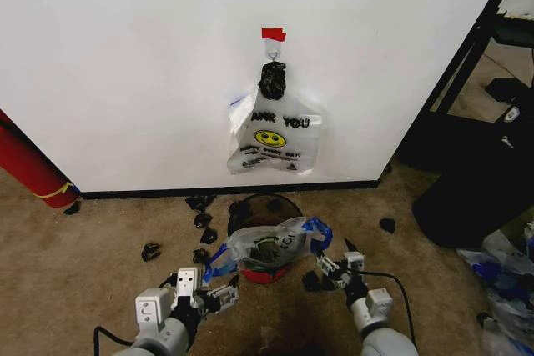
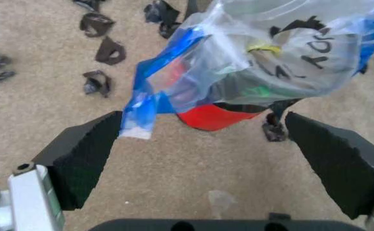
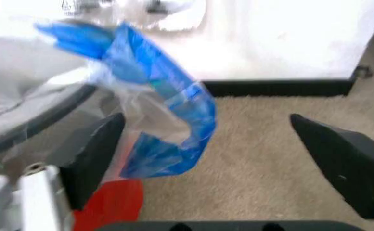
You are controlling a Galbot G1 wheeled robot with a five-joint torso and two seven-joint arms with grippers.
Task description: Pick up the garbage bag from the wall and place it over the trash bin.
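Note:
A garbage bag [image 1: 275, 135] with a yellow smiley and black print hangs on the white wall [image 1: 125, 64] from a hook under red tape [image 1: 273, 34]. On the carpet below stands the dark trash bin [image 1: 269, 203] with a red base [image 2: 219, 116]. Another such bag [image 1: 269, 246] lies draped over the bin, its blue handles [image 2: 149, 94] [image 3: 171, 120] hanging at both sides. My left gripper [image 1: 219, 296] [image 2: 203, 159] is open just short of the bin's left side. My right gripper [image 1: 338, 266] [image 3: 206, 159] is open at its right side. Neither gripper holds anything.
Black scraps [image 1: 200, 223] litter the carpet left of the bin and near the baseboard [image 3: 277, 87]. A red cylinder [image 1: 29, 168] leans at the far left. Dark furniture [image 1: 476, 181] and loose plastic bags [image 1: 505, 277] crowd the right side.

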